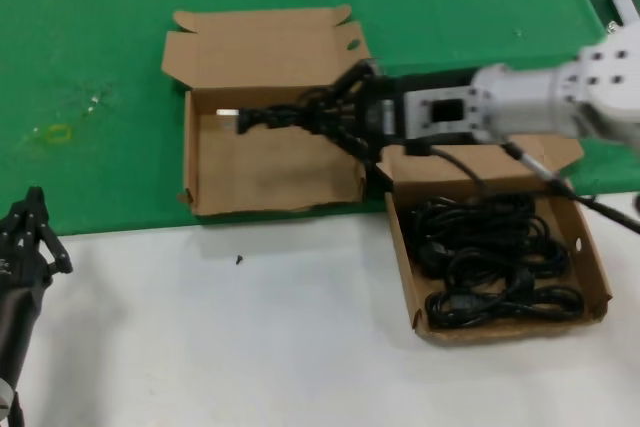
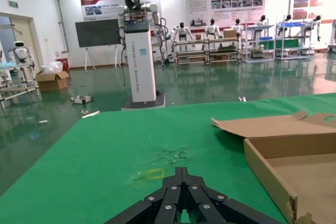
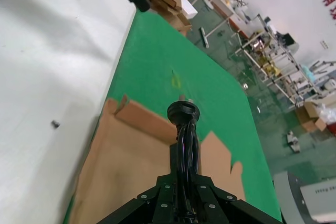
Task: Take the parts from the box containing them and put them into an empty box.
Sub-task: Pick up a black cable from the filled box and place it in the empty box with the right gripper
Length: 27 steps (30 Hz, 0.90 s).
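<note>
My right gripper (image 1: 318, 117) reaches in from the right and hangs over the empty box (image 1: 205, 209), a shallow brown mailer with its lid folded back. It is shut on a black coiled power cord (image 1: 268, 118), which sticks out past the fingertips above the box floor. In the right wrist view the cord (image 3: 184, 124) runs out between the shut fingers (image 3: 169, 192) over the box floor (image 3: 126, 166). The box containing the parts (image 1: 597, 267) sits at the right with several black cord bundles (image 1: 490, 257) in it. My left gripper (image 1: 35, 232) is parked at the near left, shut and empty.
The box with the cords lies across the line between the green cloth (image 1: 100, 47) and the white tabletop (image 1: 250, 347). A small dark speck (image 1: 239, 259) lies on the white in front of the empty box. A faint yellow mark (image 1: 58, 132) is on the cloth at the left.
</note>
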Motion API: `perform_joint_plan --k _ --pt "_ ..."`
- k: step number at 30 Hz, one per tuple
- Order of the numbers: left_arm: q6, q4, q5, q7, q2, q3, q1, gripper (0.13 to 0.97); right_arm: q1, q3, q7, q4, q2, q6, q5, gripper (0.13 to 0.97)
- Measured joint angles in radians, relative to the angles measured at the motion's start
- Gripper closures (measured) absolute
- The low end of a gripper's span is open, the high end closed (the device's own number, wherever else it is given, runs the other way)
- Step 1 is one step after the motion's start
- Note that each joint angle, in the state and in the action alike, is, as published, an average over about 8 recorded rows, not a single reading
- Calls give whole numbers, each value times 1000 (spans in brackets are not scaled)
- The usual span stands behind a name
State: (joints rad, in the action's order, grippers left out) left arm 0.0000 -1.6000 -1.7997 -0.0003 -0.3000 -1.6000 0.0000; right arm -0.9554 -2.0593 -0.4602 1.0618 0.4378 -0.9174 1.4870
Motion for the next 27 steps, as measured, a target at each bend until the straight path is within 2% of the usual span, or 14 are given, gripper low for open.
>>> perform_joint_plan --k 16,27 --pt "0 0 0 0 0 0 0 954 -88 -33 -224 -304 -213 102 -10 916" --pt "0 0 0 0 0 0 0 954 -200 28 -509 -674 -332 139 41 916"
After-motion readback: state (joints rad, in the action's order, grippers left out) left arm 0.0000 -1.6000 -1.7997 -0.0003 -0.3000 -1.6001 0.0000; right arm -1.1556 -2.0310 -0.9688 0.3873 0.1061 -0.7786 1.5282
